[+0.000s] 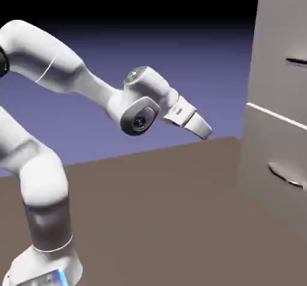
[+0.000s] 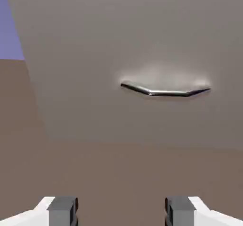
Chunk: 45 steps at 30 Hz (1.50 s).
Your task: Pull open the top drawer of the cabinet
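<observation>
The cabinet (image 1: 255, 75) stands on the exterior view's right, partly cut off by the frame, and the brown surface (image 1: 156, 201) lies bare between it and the arm (image 1: 45, 183). Its top drawer (image 1: 282, 57) sits above a pale horizontal seam, a dark slim handle (image 1: 297, 60) on its front; the lower drawer front (image 1: 273, 159) has a curved handle (image 1: 286, 175). The jaws (image 2: 121, 212) are parted with nothing between them, well apart from the cabinet. Only the hand view shows that parting, plus one handle, the front's lower edge and blue-violet backdrop at the upper left.
</observation>
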### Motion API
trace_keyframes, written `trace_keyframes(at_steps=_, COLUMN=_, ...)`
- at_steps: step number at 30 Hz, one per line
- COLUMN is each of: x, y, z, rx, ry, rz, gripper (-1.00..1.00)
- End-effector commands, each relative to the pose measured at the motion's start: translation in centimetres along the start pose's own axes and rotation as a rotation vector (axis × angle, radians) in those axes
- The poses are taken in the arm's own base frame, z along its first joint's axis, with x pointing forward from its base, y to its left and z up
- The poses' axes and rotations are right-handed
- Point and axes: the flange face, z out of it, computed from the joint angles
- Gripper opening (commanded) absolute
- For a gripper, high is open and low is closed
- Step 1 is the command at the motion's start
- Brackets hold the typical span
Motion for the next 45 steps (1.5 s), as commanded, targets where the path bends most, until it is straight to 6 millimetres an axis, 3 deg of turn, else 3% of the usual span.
trace_keyframes(at_steps=1, x=0.6, y=-0.5, z=-0.3, rx=0.029, ry=0.004, rz=0.033, gripper=0.00)
trace_keyframes(at_steps=10, x=5.8, y=-4.1, z=-1.6, rx=0.249, ry=0.012, rz=0.337, gripper=0.00)
trace_keyframes(at_steps=18, x=10.4, y=-5.7, z=-1.2, rx=0.392, ry=-0.002, rz=0.610, gripper=0.00)
trace_keyframes(at_steps=31, x=16.3, y=-7.1, z=2.1, rx=0.549, ry=-0.015, rz=1.016, gripper=0.00)
trace_keyframes(at_steps=45, x=20.5, y=-9.0, z=6.1, rx=0.703, ry=0.015, rz=1.357, gripper=0.00)
